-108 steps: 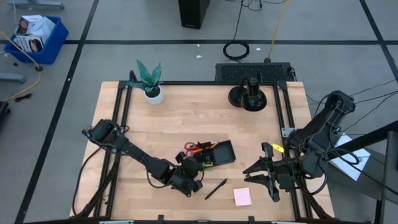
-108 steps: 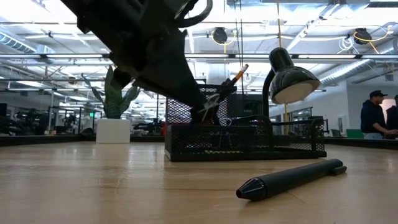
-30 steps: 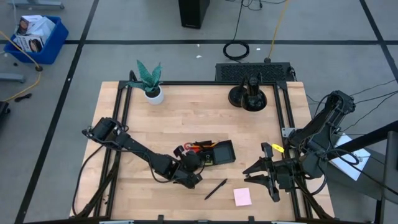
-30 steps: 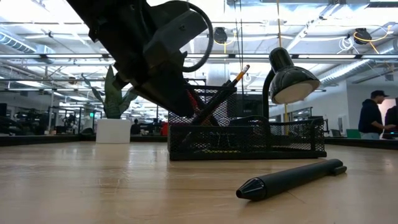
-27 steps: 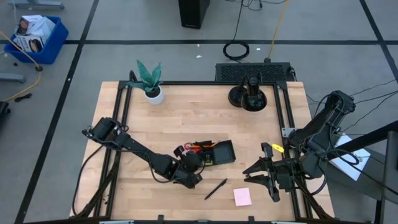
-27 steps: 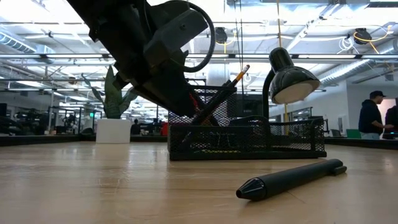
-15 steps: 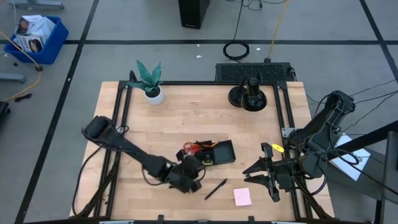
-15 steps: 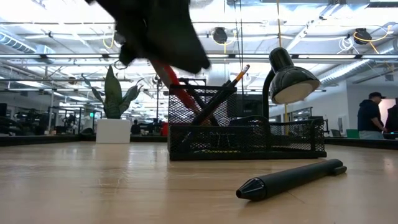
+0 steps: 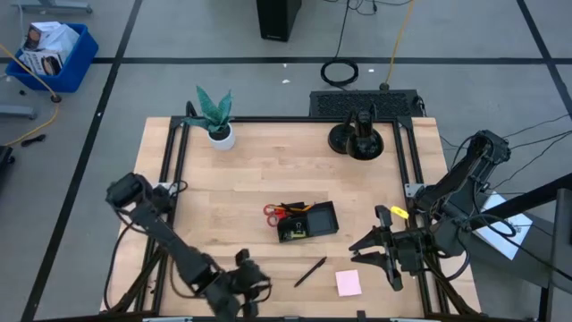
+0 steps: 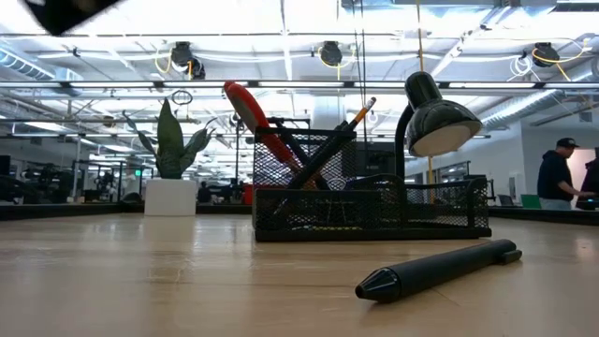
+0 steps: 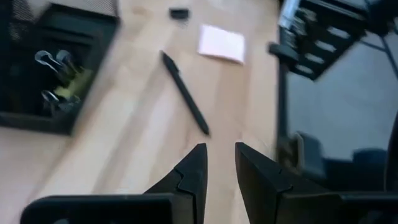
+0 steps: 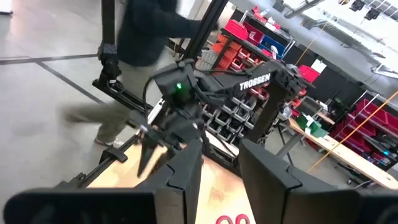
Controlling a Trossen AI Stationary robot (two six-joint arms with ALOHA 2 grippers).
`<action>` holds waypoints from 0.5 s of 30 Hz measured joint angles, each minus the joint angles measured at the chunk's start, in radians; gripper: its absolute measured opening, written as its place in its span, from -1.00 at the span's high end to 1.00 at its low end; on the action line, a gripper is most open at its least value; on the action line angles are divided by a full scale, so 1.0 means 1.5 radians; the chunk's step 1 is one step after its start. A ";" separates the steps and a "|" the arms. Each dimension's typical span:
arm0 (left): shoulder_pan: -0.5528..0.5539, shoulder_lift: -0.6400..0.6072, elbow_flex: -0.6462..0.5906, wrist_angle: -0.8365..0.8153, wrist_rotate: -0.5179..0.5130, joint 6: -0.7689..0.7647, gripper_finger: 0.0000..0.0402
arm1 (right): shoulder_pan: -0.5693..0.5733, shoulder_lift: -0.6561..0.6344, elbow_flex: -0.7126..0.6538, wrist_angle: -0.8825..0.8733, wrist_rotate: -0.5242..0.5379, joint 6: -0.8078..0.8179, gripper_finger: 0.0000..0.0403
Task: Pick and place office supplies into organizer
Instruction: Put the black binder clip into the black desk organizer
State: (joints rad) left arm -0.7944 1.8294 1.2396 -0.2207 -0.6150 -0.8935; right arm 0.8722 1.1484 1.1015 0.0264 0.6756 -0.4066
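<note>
The black mesh organizer (image 9: 322, 219) stands mid-table. Red-handled scissors (image 10: 251, 112) lean in its tall left compartment, handles (image 9: 273, 212) up, beside an orange pencil (image 10: 360, 110). Clips (image 11: 53, 62) lie in a low compartment. A black pen (image 9: 310, 271) and a pink sticky-note pad (image 9: 349, 283) lie flat on the table nearer the front edge. My left gripper (image 9: 255, 288) hovers at the near edge, left of the pen, open by a narrow gap (image 11: 221, 158), with nothing in it. My right gripper (image 9: 362, 253) waits open at the table's right side (image 12: 217, 162).
A potted plant (image 9: 214, 116) stands at the far left corner and a round black stand (image 9: 357, 139) at the far right. A small black piece (image 11: 179, 12) lies on the table beyond the pad. Bare wood lies left of the organizer. A person shows in the room behind.
My left gripper has drawn back from the organizer's left end, rising and swinging toward the table's near left edge. The scissors stay behind, leaning in the organizer with their red handles up. The right arm has kept still.
</note>
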 joint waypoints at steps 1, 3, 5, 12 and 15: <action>-0.009 0.000 0.000 -0.001 -0.001 -0.001 0.56 | 0.000 0.000 0.000 -0.002 0.000 0.004 0.50; -0.025 0.000 0.000 -0.002 -0.018 0.004 0.56 | 0.000 0.000 0.000 -0.003 -0.005 0.019 0.50; -0.039 -0.004 0.000 -0.017 -0.041 0.016 0.56 | 0.000 0.000 0.000 -0.002 -0.038 0.034 0.50; -0.072 -0.036 0.000 -0.067 -0.130 0.031 0.56 | 0.000 0.000 0.000 -0.003 -0.105 0.044 0.50; -0.090 -0.052 0.000 -0.067 -0.176 0.073 0.56 | 0.000 0.000 0.000 -0.007 -0.105 0.044 0.50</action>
State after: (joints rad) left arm -0.9298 1.7519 1.2392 -0.3215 -0.8795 -0.7843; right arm 0.8722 1.1484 1.1015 0.0167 0.5186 -0.3404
